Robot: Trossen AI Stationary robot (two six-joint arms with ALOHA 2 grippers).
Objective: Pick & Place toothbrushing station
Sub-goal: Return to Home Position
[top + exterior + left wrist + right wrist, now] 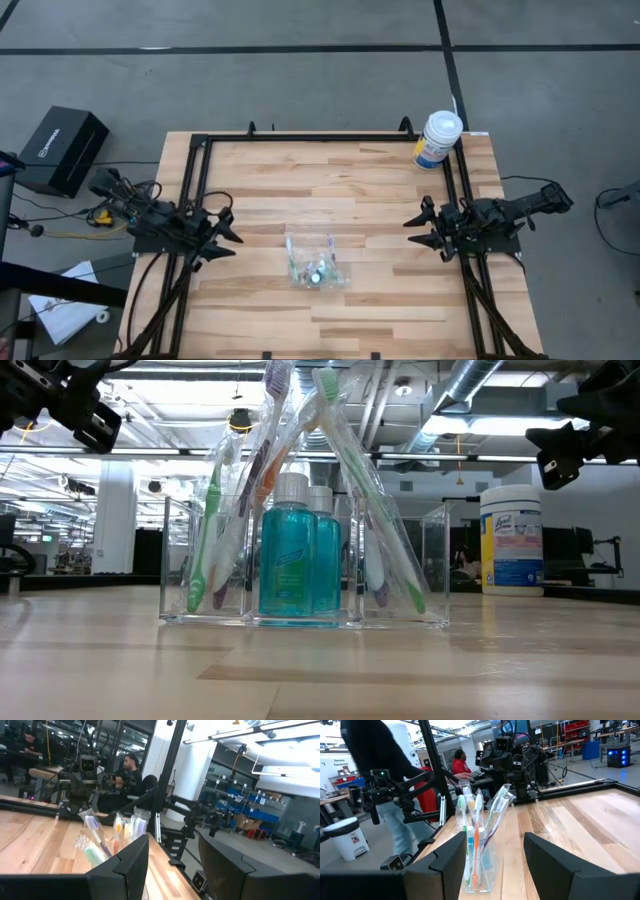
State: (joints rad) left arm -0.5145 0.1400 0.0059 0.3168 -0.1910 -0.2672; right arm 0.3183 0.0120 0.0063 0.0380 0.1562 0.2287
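Note:
A small clear plastic container (316, 260) stands on the wooden table, a little toward the near edge from the middle. In it stand several wrapped toothbrushes (345, 470) leaning against each other, and two teal bottles with white caps (295, 555). It also shows in the right wrist view (479, 845) and in the left wrist view (107, 837). My left gripper (228, 240) is open and empty at the table's left side, pointing at the container. My right gripper (415, 230) is open and empty at the table's right side, pointing at the container.
A large white tub with a blue-yellow label (437, 140) stands at the table's far right corner. A black frame (330, 135) runs along the far and side edges. People show in the room beyond the table (395, 795).

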